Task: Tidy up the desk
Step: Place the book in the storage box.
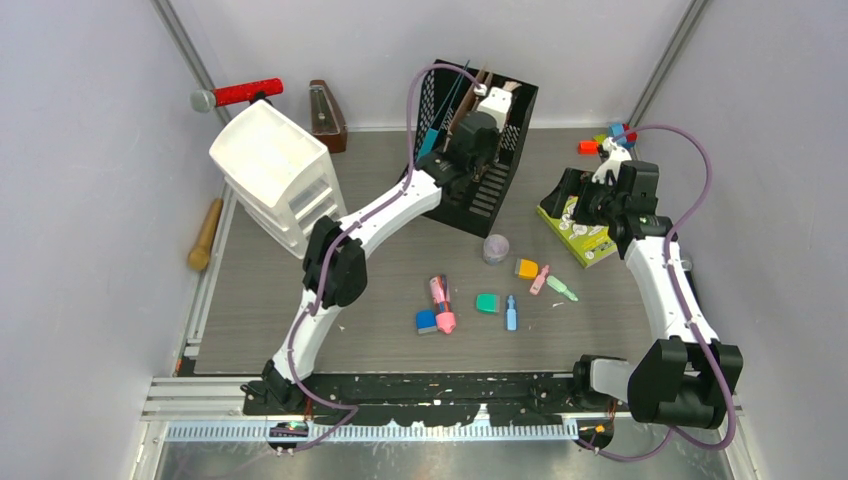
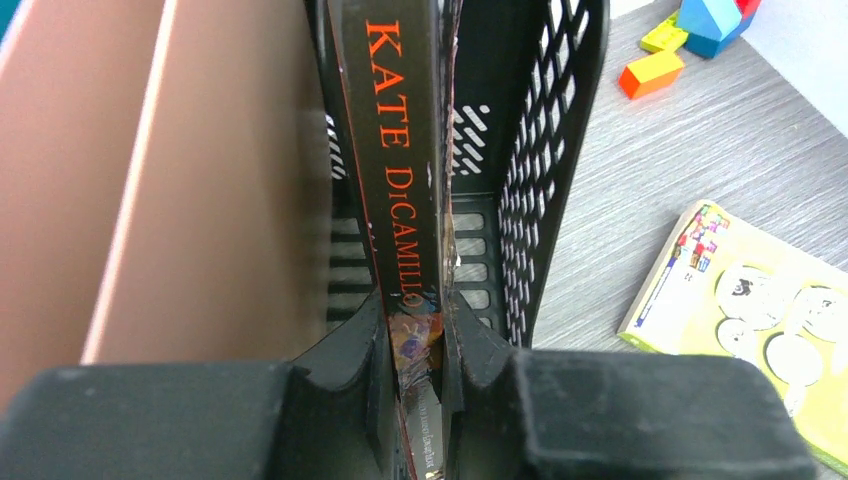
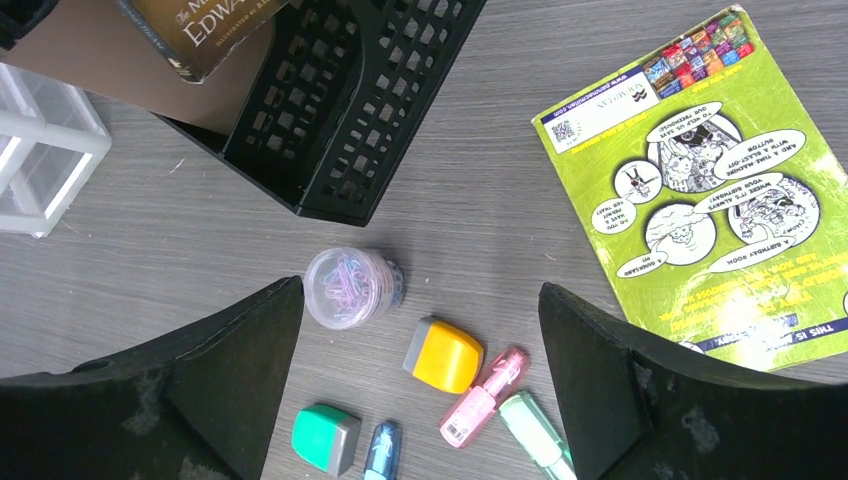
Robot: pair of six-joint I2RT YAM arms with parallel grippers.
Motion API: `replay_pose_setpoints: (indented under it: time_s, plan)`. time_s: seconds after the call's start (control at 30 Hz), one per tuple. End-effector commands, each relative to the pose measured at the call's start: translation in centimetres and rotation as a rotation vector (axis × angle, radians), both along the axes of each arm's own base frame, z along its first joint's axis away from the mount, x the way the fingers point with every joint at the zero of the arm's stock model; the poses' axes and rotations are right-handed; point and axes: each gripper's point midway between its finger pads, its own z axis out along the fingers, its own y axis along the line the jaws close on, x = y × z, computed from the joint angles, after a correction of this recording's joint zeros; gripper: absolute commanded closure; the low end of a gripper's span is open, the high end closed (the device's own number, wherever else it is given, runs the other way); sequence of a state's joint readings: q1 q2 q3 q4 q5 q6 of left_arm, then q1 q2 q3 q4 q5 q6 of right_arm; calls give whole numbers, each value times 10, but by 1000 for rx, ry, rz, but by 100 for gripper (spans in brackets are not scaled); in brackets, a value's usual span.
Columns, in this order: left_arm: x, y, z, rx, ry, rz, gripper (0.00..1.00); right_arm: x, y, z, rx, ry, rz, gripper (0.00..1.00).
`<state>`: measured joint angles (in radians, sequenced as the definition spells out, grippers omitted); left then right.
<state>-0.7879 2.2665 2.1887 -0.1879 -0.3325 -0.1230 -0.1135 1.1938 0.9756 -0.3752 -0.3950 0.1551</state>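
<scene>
While our left gripper [image 2: 425,370] clamps the black book [image 2: 400,150] inside the mesh holder [image 2: 560,150], our right gripper [image 3: 420,330] hangs wide and empty above the desk [image 1: 600,330], which underlies everything; we judge a skewed release could wedge the book or tip the holder.

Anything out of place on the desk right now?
Yes. A green book lies flat on the desk beside the black rack, which sits skewed to the desk edges. Erasers and highlighters lie scattered loose mid-desk, near a paperclip jar.
</scene>
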Motion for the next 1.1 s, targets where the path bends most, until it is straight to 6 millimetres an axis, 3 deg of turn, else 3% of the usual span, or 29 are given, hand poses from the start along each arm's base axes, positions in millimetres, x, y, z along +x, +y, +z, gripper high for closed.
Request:
replay_pose_setpoints:
  time_s: [0.0, 0.17, 0.57, 0.73, 1.07]
  plan:
    - [-19, -5, 66, 11, -147, 23, 100, 7, -1, 8, -14, -30, 17, 6]
    - [-43, -7, 74, 124, -230, 59, 100, 8, 0, 4, -9, -15, 23, 6]
    - [-55, -8, 82, 86, -209, 69, 100, 7, 1, 4, -6, -16, 24, 6]
    - [-46, -6, 77, 34, -188, 69, 100, 7, 1, 5, -7, -15, 25, 6]
    - [-8, -10, 68, -81, -218, 59, 100, 7, 1, 2, -7, -9, 29, 6]
